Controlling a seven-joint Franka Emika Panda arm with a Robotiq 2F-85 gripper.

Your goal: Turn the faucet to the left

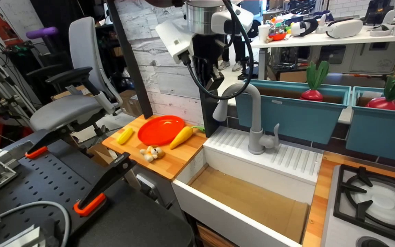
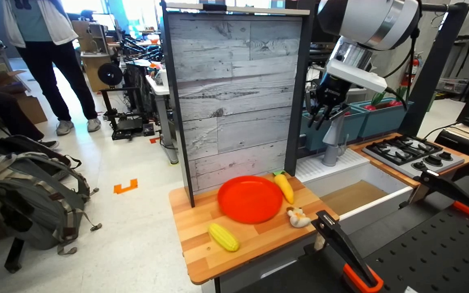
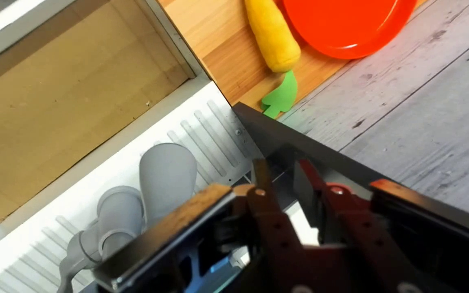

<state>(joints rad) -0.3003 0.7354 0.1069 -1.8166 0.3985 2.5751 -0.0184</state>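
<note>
The grey gooseneck faucet (image 1: 256,113) stands on the white ribbed ledge behind the sink. Its side lever (image 1: 270,139) is upright. The faucet also shows in an exterior view (image 2: 331,138), its arch partly hidden by my gripper. In the wrist view, the spout (image 3: 167,179) points down at left of the jaws, with the lever (image 3: 75,258) lower left. My gripper (image 3: 282,174) is nearly closed, to the right of the spout, over dark tiles and a black post. In both exterior views, my gripper (image 1: 214,81) (image 2: 316,123) is beside the arch's top; I cannot tell whether they touch.
A black post and wood-look panel (image 2: 238,89) stand close to the gripper. Teal planters (image 1: 290,109) are behind the faucet. A red plate (image 1: 161,130), yellow carrot (image 1: 181,137), corn (image 1: 125,136) and plush toy (image 1: 152,153) lie on the counter. A stove (image 1: 379,202) stands beyond the sink (image 1: 245,199).
</note>
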